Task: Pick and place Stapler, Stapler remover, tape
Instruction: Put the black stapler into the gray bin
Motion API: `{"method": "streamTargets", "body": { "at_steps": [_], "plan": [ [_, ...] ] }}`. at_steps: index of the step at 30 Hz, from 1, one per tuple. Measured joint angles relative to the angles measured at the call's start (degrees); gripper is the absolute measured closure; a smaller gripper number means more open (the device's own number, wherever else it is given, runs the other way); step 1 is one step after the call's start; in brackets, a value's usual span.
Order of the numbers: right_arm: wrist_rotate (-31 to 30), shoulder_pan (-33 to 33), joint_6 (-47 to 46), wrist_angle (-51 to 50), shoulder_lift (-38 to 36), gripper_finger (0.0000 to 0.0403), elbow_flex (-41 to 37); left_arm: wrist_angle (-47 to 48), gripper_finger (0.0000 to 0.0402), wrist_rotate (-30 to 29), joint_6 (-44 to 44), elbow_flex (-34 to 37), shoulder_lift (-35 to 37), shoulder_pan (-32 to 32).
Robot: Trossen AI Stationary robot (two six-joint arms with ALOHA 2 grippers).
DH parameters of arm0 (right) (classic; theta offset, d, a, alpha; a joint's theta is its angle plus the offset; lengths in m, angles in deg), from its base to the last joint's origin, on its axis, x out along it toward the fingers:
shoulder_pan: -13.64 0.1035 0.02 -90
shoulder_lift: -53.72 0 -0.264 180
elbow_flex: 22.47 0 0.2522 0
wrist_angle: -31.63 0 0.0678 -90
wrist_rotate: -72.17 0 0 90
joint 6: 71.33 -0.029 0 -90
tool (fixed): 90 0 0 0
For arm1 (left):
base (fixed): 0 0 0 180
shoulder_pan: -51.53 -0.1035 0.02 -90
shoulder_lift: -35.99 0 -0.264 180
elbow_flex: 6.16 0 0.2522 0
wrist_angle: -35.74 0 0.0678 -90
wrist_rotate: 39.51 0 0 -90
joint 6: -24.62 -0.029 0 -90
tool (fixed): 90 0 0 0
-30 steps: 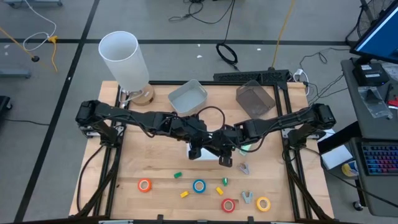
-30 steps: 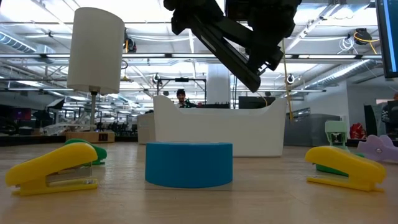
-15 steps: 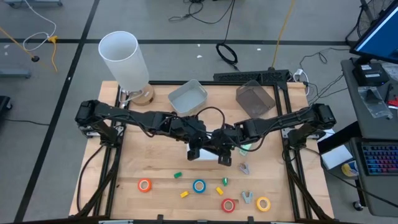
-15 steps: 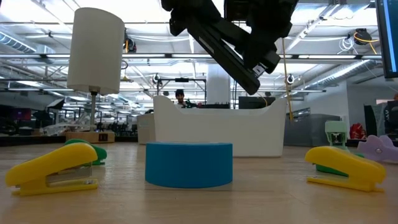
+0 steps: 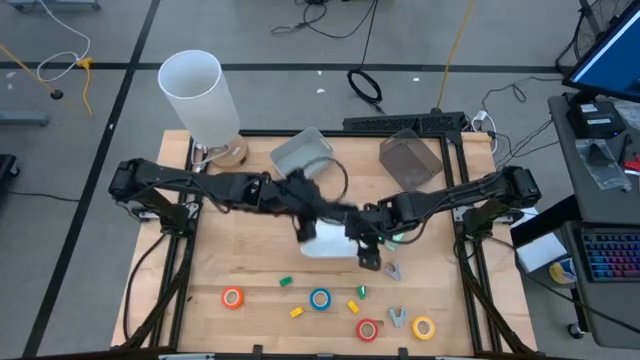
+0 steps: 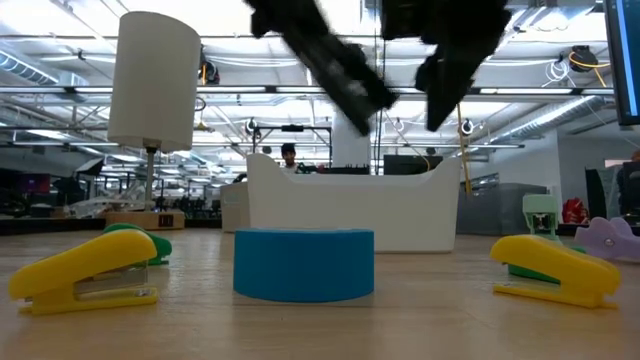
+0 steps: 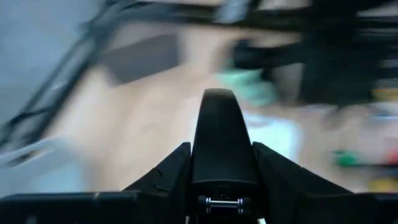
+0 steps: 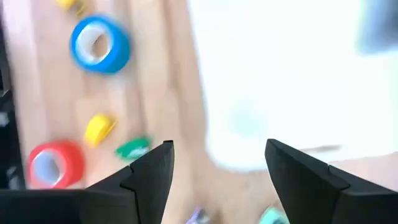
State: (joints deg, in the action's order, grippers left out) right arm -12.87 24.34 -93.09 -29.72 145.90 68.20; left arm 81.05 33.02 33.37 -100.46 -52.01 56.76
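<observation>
My left gripper (image 5: 306, 218) is shut on a black stapler (image 7: 221, 140), which hangs tilted above the white tray (image 5: 332, 244) at mid-table; it also shows in the low view as the stapler (image 6: 322, 55). My right gripper (image 8: 217, 168) stands open just to the right of it, over the tray's near right corner, with nothing between its fingers. Orange (image 5: 232, 297), blue (image 5: 320, 298), red (image 5: 367, 329) and yellow (image 5: 423, 327) tape rolls lie flat near the front edge. Two grey stapler removers (image 5: 391, 270) (image 5: 398, 318) lie near them. My left gripper pinches the black stapler's two long sides (image 7: 219, 177) between its two fingers (image 7: 166, 174). The stapler runs along the fingers and sticks out ahead of them. It is lifted clear of the tray and tilted, its free end lower.
Small yellow (image 5: 297, 311) and green (image 5: 285, 281) staplers lie among the tape rolls. A pale bin (image 5: 300, 155) and a dark clear bin (image 5: 410, 158) stand at the far edge. A tall white cylinder (image 5: 200, 95) stands at the far left corner.
My right gripper has opened and let go of the black stapler, which both grippers held a second ago. My left gripper has carried the stapler up and toward the table's left and far side, away from my right gripper.
</observation>
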Motion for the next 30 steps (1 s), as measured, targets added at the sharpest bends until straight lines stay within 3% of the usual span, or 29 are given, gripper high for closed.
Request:
{"method": "streamTargets", "body": {
  "at_steps": [10,13,20,26,30],
  "plan": [
    [1.7,-0.1,-3.1,-4.7,-0.3,0.016,0.0,3.3,0.0259,-20.4,-1.9,0.0,3.7,-3.0],
    [1.1,-0.2,-3.1,-6.2,-0.8,0.0166,0.0,0.8,0.0259,-22.5,-2.7,0.0,3.7,-5.4],
    [-2.0,-0.2,-2.7,-7.6,-3.7,0.0178,0.0,-0.7,0.026,-24.9,0.3,7.1,3.6,-12.7],
    [-8.1,-0.2,-1.6,-9.8,-8.9,0.0186,0.0,-13.9,0.026,-17.3,-3.5,14.5,3.5,-16.5],
    [-11.2,-0.2,-1.4,-10.1,-13.3,0.019,0.0,-18.4,0.026,-15.8,-5.6,17.7,3.6,-18.8]
  ]
}}
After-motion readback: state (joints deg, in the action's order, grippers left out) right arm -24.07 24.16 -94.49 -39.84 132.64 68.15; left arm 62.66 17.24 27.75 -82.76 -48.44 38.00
